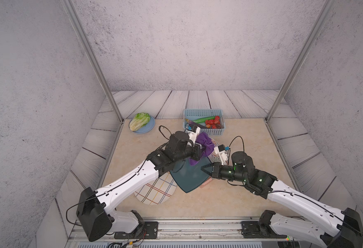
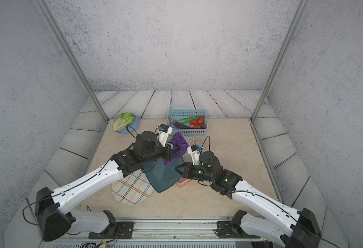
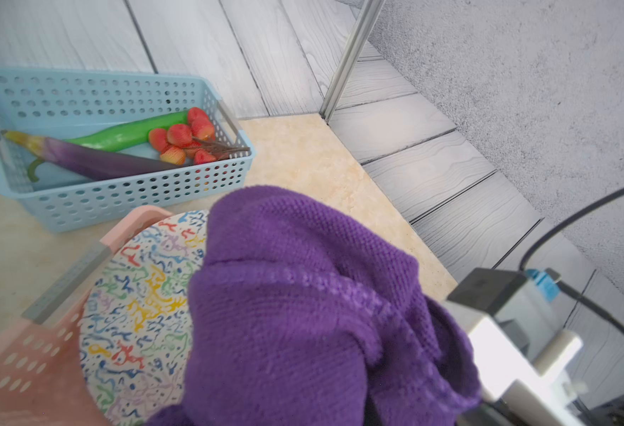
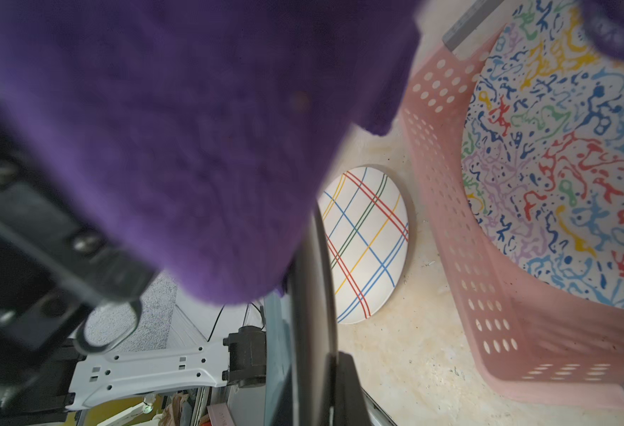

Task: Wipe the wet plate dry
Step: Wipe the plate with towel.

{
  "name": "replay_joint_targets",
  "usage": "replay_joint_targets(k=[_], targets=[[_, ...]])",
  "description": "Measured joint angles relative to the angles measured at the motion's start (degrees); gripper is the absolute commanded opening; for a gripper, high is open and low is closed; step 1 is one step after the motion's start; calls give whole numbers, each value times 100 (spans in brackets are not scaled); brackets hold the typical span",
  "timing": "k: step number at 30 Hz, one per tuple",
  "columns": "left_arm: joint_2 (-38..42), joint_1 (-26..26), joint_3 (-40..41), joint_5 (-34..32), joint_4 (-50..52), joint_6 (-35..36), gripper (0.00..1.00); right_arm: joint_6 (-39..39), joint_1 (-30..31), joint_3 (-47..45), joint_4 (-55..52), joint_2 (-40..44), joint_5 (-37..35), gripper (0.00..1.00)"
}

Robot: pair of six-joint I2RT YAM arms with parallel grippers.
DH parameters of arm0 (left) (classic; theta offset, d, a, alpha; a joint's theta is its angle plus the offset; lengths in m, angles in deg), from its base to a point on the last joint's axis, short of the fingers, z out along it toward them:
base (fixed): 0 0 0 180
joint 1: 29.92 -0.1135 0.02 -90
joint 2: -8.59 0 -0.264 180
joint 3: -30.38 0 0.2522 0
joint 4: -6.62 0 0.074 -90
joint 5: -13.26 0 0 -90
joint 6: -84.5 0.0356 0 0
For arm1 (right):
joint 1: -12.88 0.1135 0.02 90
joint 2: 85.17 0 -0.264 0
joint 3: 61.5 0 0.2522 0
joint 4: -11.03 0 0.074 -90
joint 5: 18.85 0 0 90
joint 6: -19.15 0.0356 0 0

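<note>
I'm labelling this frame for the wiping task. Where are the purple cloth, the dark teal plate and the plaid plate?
purple cloth (image 3: 303, 313), left wrist view, middle of the bunched fabric.
dark teal plate (image 1: 189, 178), in a top view, bare face.
plaid plate (image 1: 157, 193), in a top view, striped face.

No text, label, brand, number or sign can be read in any of the views. A pink strip (image 4: 224, 415) at the near edge of the right wrist view carries faint marks, but they are too blurred to make out.
</note>
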Motion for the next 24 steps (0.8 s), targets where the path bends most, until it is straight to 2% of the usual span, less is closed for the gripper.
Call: replay_joint_targets(k=[3,8,11,14,17,21,24], targets=[[396,-166,367,15,79,59,0,9,-81,-63,7,199,-33,0],[94,616,210,-190,125,369,0,-37,-129,-59,-363,348,-61,0],[120,566,249,-190,208,286,0,-55,-127,-59,-487,330,-55,0],[544,-31,474,374,162,-144,0,-109,-144,-57,-240,376,-79,0],[1224,-964,857,970,-205,-927,0,-90,-380,-57,2,654,-87,0],[1917,-2109,1300,1814,-1364,-2649,0,210,-1034,-57,708,1106,-2,0],[1860,-2605,1591,2199,-2868,-4315,0,616,-1408,-57,1606,1178,83,0]])
